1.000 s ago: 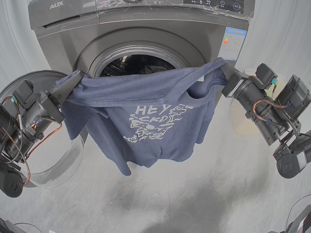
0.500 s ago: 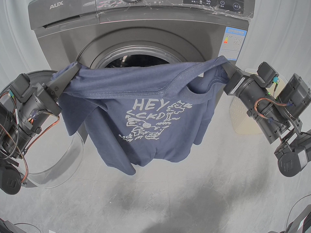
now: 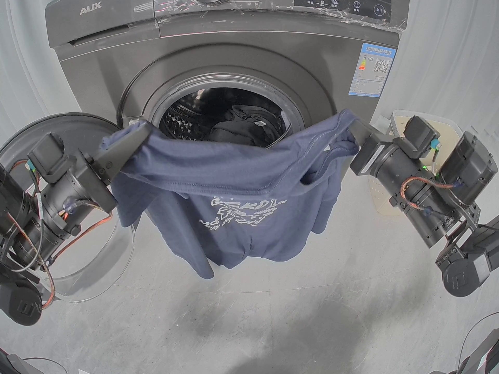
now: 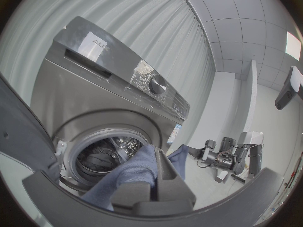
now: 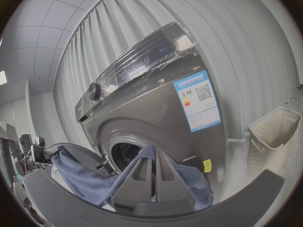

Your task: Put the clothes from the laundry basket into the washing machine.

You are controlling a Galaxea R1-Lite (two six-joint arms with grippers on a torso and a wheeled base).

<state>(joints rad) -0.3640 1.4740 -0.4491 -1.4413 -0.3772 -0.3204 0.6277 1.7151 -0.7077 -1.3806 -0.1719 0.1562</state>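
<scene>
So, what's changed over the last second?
Both arms shifted: the left tool and right tool came closer together, slackening the navy shirt, so its top edge sags low across the drum mouth, uncovering the dark clothes inside. Both tools stay shut on the shirt; washing machine, open door and laundry basket unmoved.

Navy T-shirt (image 3: 234, 175) lower, slacker now.

Soft matt cloth T-shirt (image 3: 244, 183); glossy brushed-metal washing machine (image 3: 223, 53); perforated plastic basket (image 3: 384, 188)
</scene>
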